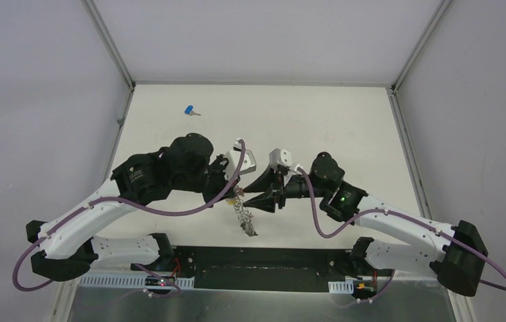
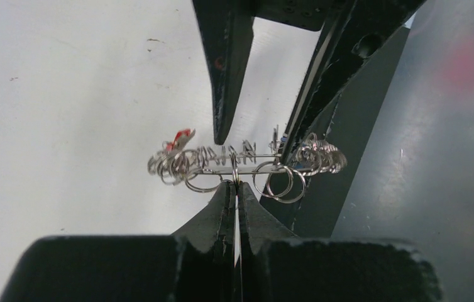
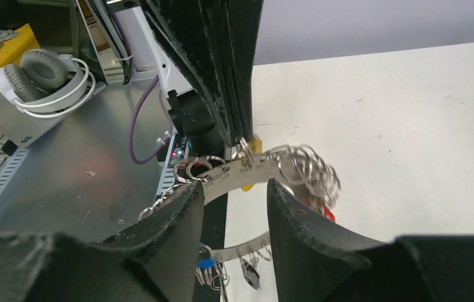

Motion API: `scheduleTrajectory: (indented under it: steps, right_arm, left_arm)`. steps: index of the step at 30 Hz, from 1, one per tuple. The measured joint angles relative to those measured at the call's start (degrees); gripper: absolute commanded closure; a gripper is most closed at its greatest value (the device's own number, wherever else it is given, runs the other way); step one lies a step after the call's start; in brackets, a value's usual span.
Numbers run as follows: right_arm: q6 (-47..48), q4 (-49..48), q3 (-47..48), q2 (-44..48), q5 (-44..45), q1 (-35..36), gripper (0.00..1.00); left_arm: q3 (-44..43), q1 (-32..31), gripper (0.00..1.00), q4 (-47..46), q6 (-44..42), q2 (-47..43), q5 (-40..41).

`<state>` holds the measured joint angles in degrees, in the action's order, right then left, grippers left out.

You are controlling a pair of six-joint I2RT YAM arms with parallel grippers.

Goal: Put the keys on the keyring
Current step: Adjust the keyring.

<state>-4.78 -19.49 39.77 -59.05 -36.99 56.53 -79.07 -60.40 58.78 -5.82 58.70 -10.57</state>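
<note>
The keyring [image 1: 245, 216] hangs above the table's near edge, a grey band [image 3: 256, 168] fringed with small silver rings and keys [image 2: 247, 165]. My left gripper [image 2: 236, 184] is shut on it, pinching a small ring at the band; in the top view it [image 1: 235, 193] sits just left of the ring. My right gripper [image 3: 233, 187] stands open with its tips either side of the band and nothing clamped between them. A yellow key head [image 3: 253, 146] shows at the band beside the left fingers [image 3: 222, 75]. A blue-headed key [image 1: 189, 110] lies alone on the table at the far left.
White headphones [image 3: 43, 75] lie on a metal shelf [image 1: 257, 305] beyond the table's near edge, where the arm bases and cables are. Grey enclosure walls close in the table on the left, right and back.
</note>
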Motion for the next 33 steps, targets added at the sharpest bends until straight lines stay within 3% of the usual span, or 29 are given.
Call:
scheduleTrajectory:
  steps: [7,8,11,19,20,22,27,33]
  right_arm:
    - [0.22,-0.26,1.66,-2.95,-2.6,-0.02,0.59]
    - [0.2,-0.46,1.73,-3.08,-2.84,-0.02,0.61]
    - [0.2,-1.16,1.75,-3.17,-3.32,-0.02,0.82]
    - [-0.92,-2.43,2.89,-5.64,-4.57,-0.02,0.8]
    - [-1.07,-2.49,2.97,-6.01,-4.61,-0.02,0.83]
    - [-1.46,-2.84,3.08,-6.67,-4.61,-0.02,1.0]
    - [-2.69,-3.41,3.15,-7.54,-6.08,-0.02,1.0]
    - [-3.85,-4.92,3.06,-7.48,-5.84,-0.02,1.0]
  left_arm:
    - [-3.41,0.0,1.0,5.03,-1.11,4.46,-3.54]
    - [-3.43,-0.02,1.0,5.38,-1.18,4.63,-3.69]
    - [-3.45,0.0,1.0,6.51,-1.27,4.83,-4.44]
    - [-3.72,0.0,1.0,6.82,-1.31,4.83,-4.79]
    - [-3.72,0.0,1.0,6.82,-1.31,4.83,-4.81]
    - [-3.72,0.0,1.0,6.95,-1.29,4.83,-4.79]
    - [-3.72,0.07,1.0,7.85,-1.27,4.79,-4.72]
    - [-2.89,0.07,0.75,6.69,-1.2,3.32,-4.28]
